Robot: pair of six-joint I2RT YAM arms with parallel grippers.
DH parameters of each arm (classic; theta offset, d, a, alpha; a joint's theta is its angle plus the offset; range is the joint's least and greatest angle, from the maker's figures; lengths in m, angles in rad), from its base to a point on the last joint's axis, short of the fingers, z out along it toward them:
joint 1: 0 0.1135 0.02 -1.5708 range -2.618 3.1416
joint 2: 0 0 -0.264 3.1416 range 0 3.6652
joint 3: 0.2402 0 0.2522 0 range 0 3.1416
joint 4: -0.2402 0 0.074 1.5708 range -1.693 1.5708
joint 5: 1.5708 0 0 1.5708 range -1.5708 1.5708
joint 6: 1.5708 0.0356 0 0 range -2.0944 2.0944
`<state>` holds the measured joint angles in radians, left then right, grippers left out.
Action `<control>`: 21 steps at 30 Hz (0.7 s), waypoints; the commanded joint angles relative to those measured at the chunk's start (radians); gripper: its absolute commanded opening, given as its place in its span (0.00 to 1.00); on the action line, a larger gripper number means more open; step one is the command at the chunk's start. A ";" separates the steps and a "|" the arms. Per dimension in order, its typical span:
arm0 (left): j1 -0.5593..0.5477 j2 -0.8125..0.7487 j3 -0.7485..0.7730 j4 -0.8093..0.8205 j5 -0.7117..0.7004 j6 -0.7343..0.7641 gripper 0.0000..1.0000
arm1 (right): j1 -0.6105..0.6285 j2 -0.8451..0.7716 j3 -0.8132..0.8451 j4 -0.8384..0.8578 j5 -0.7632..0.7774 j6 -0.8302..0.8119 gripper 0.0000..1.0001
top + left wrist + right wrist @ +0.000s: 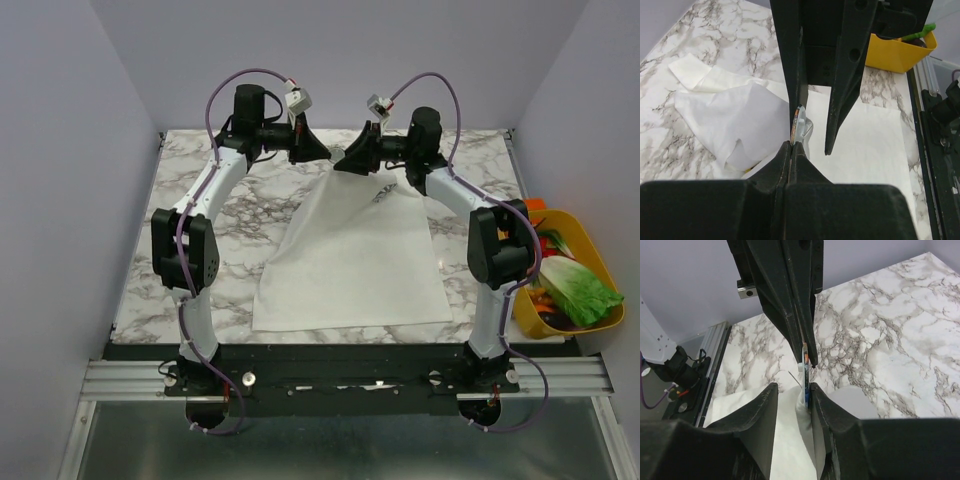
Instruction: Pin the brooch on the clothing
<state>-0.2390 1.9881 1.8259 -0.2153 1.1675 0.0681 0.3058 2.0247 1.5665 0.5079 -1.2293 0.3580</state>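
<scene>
The white T-shirt lies on the marble table with its far part lifted up to the grippers, its flower print near the far end. Both grippers meet above its far edge. My left gripper is shut on the brooch, which shows edge-on at its tips. In the right wrist view the brooch is pressed against one of my right gripper's fingers, its thin pin sticking out sideways. My right gripper is open, with a raised fold of the shirt between its jaws.
A yellow bin with a cabbage and other vegetables stands off the table's right edge; it also shows in the left wrist view. A shirt sleeve lies crumpled on the marble.
</scene>
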 commanded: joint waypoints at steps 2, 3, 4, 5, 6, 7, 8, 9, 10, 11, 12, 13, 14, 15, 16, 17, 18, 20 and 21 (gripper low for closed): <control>-0.002 0.006 0.055 -0.206 -0.057 0.183 0.00 | 0.001 -0.052 0.013 0.084 -0.042 0.024 0.38; -0.003 0.011 0.062 -0.214 -0.055 0.190 0.00 | 0.001 -0.054 0.013 0.093 -0.044 0.027 0.36; -0.005 0.011 0.065 -0.220 -0.055 0.196 0.00 | 0.000 -0.054 0.012 0.098 -0.045 0.030 0.35; -0.006 0.011 0.065 -0.232 -0.057 0.211 0.00 | 0.000 -0.054 0.010 0.103 -0.048 0.035 0.34; -0.008 0.014 0.075 -0.246 -0.057 0.220 0.00 | 0.000 -0.054 0.009 0.116 -0.053 0.039 0.34; -0.008 0.015 0.081 -0.259 -0.058 0.226 0.00 | 0.000 -0.054 0.009 0.122 -0.056 0.045 0.33; -0.009 0.017 0.085 -0.275 -0.057 0.236 0.00 | 0.000 -0.054 0.009 0.124 -0.058 0.050 0.33; -0.010 0.018 0.090 -0.279 -0.058 0.242 0.00 | -0.002 -0.054 0.009 0.127 -0.061 0.050 0.31; -0.010 0.018 0.092 -0.282 -0.063 0.242 0.00 | -0.002 -0.055 0.009 0.127 -0.062 0.052 0.31; -0.010 0.018 0.092 -0.286 -0.065 0.243 0.00 | -0.002 -0.054 0.009 0.129 -0.067 0.052 0.30; -0.010 0.017 0.090 -0.288 -0.069 0.246 0.00 | -0.002 -0.057 0.007 0.129 -0.068 0.052 0.30; -0.010 0.015 0.093 -0.288 -0.068 0.246 0.00 | -0.004 -0.057 0.006 0.129 -0.068 0.052 0.30; -0.010 0.015 0.093 -0.288 -0.069 0.248 0.00 | -0.004 -0.058 0.004 0.129 -0.071 0.052 0.30; -0.010 0.015 0.093 -0.288 -0.069 0.246 0.00 | -0.004 -0.058 0.003 0.129 -0.075 0.052 0.30; -0.010 0.018 0.096 -0.285 -0.071 0.243 0.00 | -0.004 -0.058 0.001 0.130 -0.078 0.052 0.30; -0.010 0.017 0.096 -0.286 -0.072 0.243 0.00 | -0.004 -0.058 0.001 0.132 -0.085 0.052 0.30; -0.010 0.018 0.098 -0.285 -0.074 0.240 0.00 | -0.005 -0.058 -0.002 0.133 -0.088 0.053 0.30; -0.011 0.020 0.101 -0.283 -0.071 0.234 0.00 | -0.004 -0.061 -0.016 0.149 -0.104 0.065 0.31; -0.011 0.021 0.104 -0.280 -0.071 0.233 0.00 | -0.004 -0.060 -0.019 0.171 -0.111 0.073 0.36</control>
<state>-0.2474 1.9900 1.8912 -0.4847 1.1511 0.2859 0.2996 2.0209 1.5639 0.5949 -1.2575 0.3996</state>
